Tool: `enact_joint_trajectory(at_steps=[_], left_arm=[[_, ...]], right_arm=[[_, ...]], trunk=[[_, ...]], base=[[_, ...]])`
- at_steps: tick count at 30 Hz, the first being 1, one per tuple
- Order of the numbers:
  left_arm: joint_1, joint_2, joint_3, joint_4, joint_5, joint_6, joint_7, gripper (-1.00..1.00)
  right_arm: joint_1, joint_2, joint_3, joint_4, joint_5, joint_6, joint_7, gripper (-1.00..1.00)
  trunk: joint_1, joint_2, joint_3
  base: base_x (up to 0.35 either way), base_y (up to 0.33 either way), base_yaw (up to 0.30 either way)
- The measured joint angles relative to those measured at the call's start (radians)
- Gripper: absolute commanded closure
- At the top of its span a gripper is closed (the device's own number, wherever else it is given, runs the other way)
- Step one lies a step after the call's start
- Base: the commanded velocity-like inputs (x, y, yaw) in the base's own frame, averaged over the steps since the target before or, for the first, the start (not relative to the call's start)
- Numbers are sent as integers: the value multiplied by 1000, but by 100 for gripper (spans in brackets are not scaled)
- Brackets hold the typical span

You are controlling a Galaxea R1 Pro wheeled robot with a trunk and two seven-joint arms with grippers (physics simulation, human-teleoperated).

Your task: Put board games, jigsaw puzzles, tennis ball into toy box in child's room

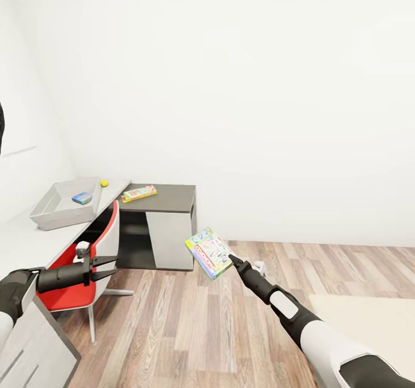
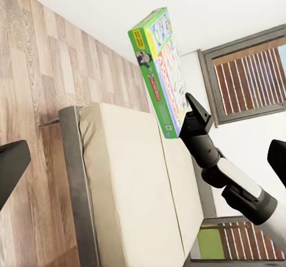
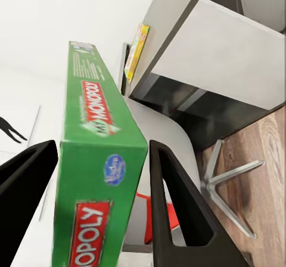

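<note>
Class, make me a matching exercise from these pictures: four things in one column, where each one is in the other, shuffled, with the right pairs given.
Things:
1. green board game
2. tennis ball
3. yellow-red board game
4. blue box

Places:
A. in the toy box
B. on the dark-topped cabinet
C. in the right gripper
D. on the table, beside the toy box

Pairs: 1-C, 2-D, 3-B, 4-A
</note>
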Motion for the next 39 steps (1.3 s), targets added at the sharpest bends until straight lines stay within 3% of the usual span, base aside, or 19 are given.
enact_joint_trajectory(at_steps=[29,39], left_arm=[[-1,-4,-36,0,1,0,-2,-100],[-1,-4,-36,0,1,0,-2,-100]], right_arm=[[0,0,0,0,-2,-7,7,100],[0,0,1,0,-1,-7,7,100]], trunk=[[0,0,0],[-1,0,0]], base=[[2,0,2],[239,0,0]])
